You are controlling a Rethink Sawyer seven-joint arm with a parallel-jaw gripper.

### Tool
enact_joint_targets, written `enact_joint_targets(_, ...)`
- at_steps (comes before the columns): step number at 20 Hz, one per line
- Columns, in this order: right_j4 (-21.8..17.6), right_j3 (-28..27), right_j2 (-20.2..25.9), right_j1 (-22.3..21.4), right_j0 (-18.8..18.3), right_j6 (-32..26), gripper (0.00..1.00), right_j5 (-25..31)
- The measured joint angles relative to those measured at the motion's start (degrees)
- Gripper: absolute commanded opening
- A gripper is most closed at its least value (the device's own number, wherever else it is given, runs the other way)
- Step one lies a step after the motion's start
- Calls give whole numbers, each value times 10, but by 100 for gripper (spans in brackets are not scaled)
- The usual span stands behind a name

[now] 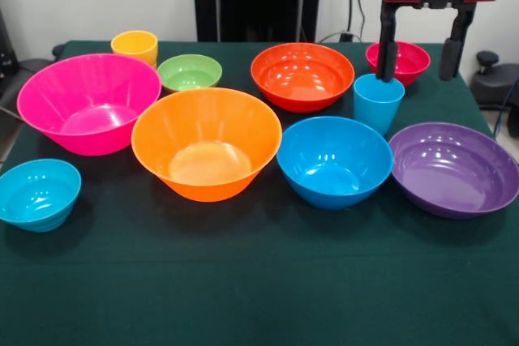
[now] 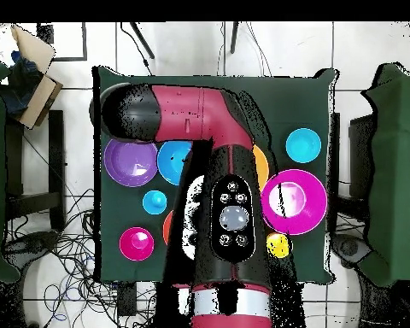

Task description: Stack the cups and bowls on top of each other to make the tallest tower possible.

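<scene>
Every bowl and cup stands apart on the green cloth, rim up. The large orange bowl (image 1: 207, 147) is in the middle, with the large pink bowl (image 1: 87, 103) to its left. The red-orange bowl (image 1: 302, 76), blue bowl (image 1: 334, 161) and purple bowl (image 1: 454, 169) are to its right. The small teal bowl (image 1: 38, 194) is at front left and the small green bowl (image 1: 189, 72) and yellow cup (image 1: 135, 45) at the back. My gripper (image 1: 418, 70) is open and empty. It hangs high over the bare front strip, in front of the blue and purple bowls.
The green cloth (image 1: 243, 281) has a wide bare strip along its front edge. In the overhead view the arm (image 2: 230, 213) covers the table's middle. The purple bowl (image 2: 130, 162), light blue cup (image 2: 155, 202), magenta bowl (image 2: 137, 243) and pink bowl (image 2: 294, 201) show beside it.
</scene>
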Motion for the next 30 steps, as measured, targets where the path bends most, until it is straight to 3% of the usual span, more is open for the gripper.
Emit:
enact_joint_targets(9,-2,-10,23,5,-29,0,100,3)
enact_joint_targets(16,-29,-47,56,27,-90,-9,100,37)
enact_joint_targets(21,-59,-76,85,40,-136,-45,100,84)
enact_joint_targets(30,-79,-98,124,47,-187,-115,100,120)
